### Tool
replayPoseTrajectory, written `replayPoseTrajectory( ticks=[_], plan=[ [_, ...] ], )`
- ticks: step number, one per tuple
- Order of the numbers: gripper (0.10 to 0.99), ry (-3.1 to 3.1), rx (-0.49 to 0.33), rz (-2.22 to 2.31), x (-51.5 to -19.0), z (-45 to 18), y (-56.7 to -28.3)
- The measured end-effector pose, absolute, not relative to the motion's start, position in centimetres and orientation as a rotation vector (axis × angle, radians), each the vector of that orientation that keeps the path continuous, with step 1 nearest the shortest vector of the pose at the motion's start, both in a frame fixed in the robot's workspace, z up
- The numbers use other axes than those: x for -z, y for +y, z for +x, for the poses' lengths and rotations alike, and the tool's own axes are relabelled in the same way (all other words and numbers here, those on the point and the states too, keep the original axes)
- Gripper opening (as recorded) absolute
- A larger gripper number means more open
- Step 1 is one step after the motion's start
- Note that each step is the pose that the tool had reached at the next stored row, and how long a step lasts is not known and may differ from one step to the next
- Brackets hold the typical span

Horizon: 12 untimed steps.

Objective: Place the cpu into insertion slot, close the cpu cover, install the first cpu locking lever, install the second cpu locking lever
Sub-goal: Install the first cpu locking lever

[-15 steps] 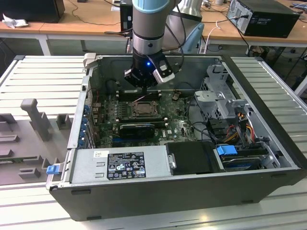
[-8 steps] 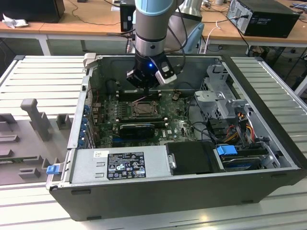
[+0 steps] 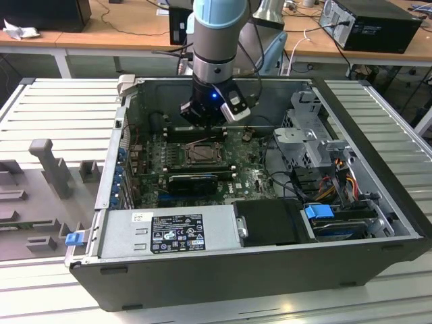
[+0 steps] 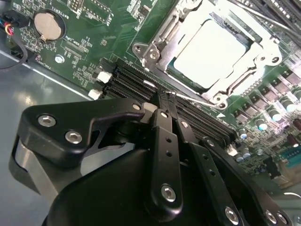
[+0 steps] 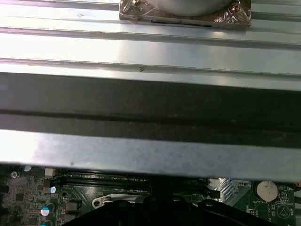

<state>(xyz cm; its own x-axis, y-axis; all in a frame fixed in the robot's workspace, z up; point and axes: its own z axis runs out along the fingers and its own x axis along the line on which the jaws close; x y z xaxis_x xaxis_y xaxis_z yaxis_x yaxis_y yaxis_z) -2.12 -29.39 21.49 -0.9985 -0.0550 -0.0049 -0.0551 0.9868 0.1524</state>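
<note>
In the second wrist view the cpu (image 4: 211, 49), a pale square chip, lies in the insertion slot (image 4: 157, 70) on the green board. The silvery cpu cover (image 4: 256, 63) lies flat around it, framing the chip in its window. My gripper (image 4: 165, 96) is shut, its two black fingers (image 4: 162, 136) pressed side by side. Their tips rest at a thin metal locking lever (image 4: 197, 100) that runs along the socket's near edge. In the exterior view the gripper (image 3: 202, 120) hangs just behind the insertion slot (image 3: 202, 152), inside the open computer case.
Long black memory slots (image 4: 136, 80) lie between the fingers and the socket. A coin battery (image 4: 48, 25) sits to one side. The case wall (image 3: 270, 88) stands close behind the arm. A power supply (image 3: 169, 233) and drive cage (image 3: 310, 142) crowd the case. A lever end (image 5: 101, 201) shows.
</note>
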Motion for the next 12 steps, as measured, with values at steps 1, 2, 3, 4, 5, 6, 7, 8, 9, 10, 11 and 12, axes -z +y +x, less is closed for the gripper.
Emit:
replayPoseTrajectory(
  ticks=[1, 2, 3, 4, 5, 6, 7, 8, 9, 10, 11, 12],
  plan=[
    [0.106, 3.131, -0.24, -0.088, -21.41, -2.09, -29.39],
    [0.106, 3.131, -0.24, -0.088, -21.37, -2.08, -29.39],
    [0.106, 3.131, -0.24, -0.09, -21.32, -2.06, -29.4],
    [0.106, 3.131, -0.24, -0.09, -21.29, -2.06, -29.41],
    [0.106, 3.131, -0.24, -0.09, -21.25, -2.05, -29.43],
    [0.106, 3.131, -0.24, -0.09, -21.2, -2.05, -29.43],
    [0.106, 3.131, -0.24, -0.09, -21.15, -2.04, -29.43],
    [0.106, 3.131, -0.24, -0.091, -21.11, -2.01, -29.43],
    [0.106, 3.131, -0.24, -0.091, -21.06, -1.95, -29.43],
    [0.106, 3.131, -0.24, -0.091, -21.02, -1.91, -29.43],
    [0.106, 3.131, -0.24, -0.092, -20.99, -1.88, -29.43],
    [0.106, 3.131, -0.24, -0.092, -20.95, -1.86, -29.44]
  ],
)
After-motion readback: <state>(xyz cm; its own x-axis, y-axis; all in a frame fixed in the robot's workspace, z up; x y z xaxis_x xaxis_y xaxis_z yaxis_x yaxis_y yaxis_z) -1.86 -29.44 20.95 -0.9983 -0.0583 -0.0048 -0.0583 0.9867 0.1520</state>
